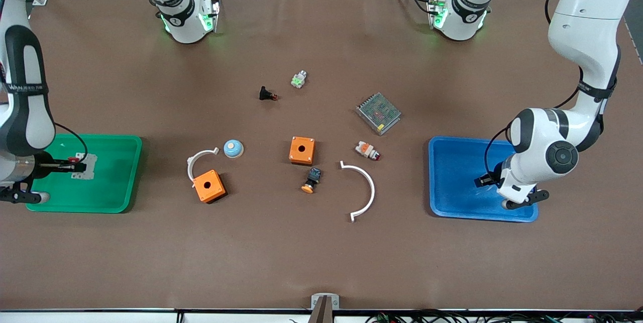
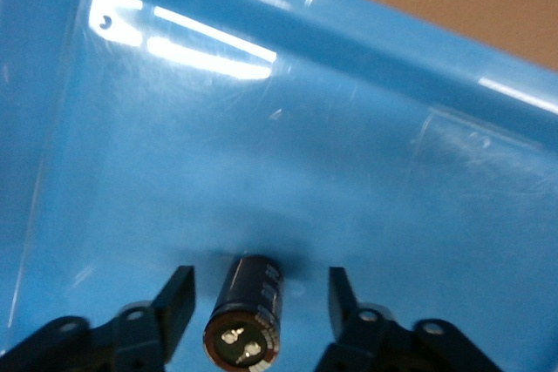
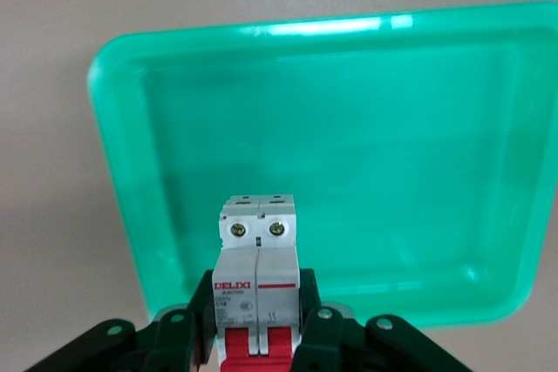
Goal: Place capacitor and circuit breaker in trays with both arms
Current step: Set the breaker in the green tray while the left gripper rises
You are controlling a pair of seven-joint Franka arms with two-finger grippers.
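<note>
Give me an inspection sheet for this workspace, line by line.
Surface: brown table, green tray at the right arm's end, blue tray at the left arm's end.
Job's things: capacitor lying in the blue tray; circuit breaker held over the green tray.
Clutter: two orange boxes, two white arcs, mesh-topped module, several small buttons.
Grippers: left gripper open around the capacitor; right gripper shut on the circuit breaker.
Cables: black leads along both arms.
Surroundings: grey floor behind the table, metal bracket and tangled wires at the front edge.
</note>
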